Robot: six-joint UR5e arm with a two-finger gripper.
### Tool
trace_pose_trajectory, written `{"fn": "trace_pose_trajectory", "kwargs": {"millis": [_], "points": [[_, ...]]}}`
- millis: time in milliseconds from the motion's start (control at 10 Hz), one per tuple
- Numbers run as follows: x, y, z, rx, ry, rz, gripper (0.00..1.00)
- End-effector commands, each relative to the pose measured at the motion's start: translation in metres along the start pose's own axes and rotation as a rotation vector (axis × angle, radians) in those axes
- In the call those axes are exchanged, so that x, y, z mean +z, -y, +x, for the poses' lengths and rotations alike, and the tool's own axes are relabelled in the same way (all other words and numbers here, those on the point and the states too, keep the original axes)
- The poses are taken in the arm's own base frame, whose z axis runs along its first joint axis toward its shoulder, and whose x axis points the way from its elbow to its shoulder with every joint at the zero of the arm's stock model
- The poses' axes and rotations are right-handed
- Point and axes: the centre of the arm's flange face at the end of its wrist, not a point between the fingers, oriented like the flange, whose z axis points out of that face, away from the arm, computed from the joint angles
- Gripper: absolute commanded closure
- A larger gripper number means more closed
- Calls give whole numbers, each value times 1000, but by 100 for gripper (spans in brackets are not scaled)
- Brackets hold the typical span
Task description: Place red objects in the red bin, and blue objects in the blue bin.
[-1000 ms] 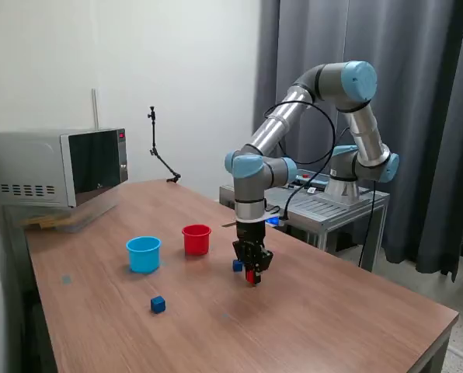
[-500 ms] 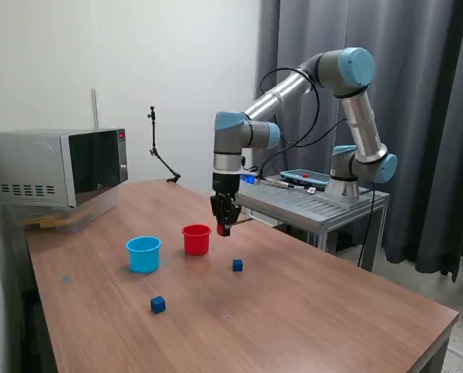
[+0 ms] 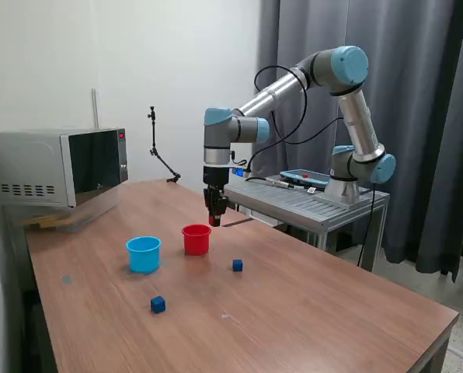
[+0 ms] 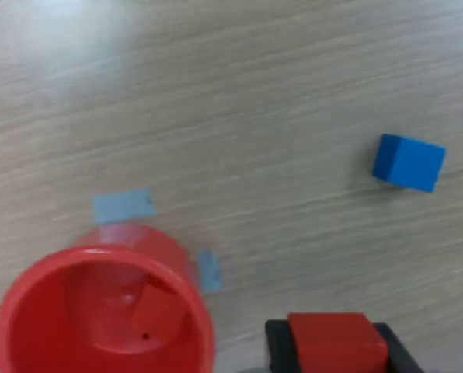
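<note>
My gripper [image 3: 214, 218] hangs above the table just beside and above the red cup [image 3: 196, 238], shut on a small red cube [image 4: 336, 340] that shows between the black fingers in the wrist view. A second red cube [image 4: 158, 309] lies inside the red cup [image 4: 99, 315]. The light blue cup [image 3: 144, 253] stands to the exterior view's left of the red one. One dark blue cube [image 3: 238, 265] sits on the table to the exterior view's right of the red cup, also seen in the wrist view [image 4: 408, 162]. Another dark blue cube [image 3: 158, 305] lies nearer the table's front.
A microwave [image 3: 57, 166] stands at the back on the exterior view's left. A metal side table [image 3: 317, 203] with the arm's base stands behind the wooden table [image 3: 309, 311]. Two bits of blue tape [image 4: 123, 205] are stuck beside the red cup.
The gripper rose from the table with the red cube and travelled towards the exterior view's left and back, ending beside and above the red cup.
</note>
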Motion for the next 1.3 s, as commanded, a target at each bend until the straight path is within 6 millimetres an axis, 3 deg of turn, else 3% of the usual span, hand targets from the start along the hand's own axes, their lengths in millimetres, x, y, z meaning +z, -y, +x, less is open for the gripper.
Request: {"fn": "trace_pose_trajectory", "kwargs": {"millis": [0,100,500,700,900,1200], "points": [[-8,-14,-40,101,2,-16,100],[-7,-15,-53,125,1,-13,100],[-5,-14,-53,141,3,22,100],[8,-16,-54,151,-3,40,100],[22,-37,-62,160,-3,34,100],[33,-38,-78,183,4,53,100]]}}
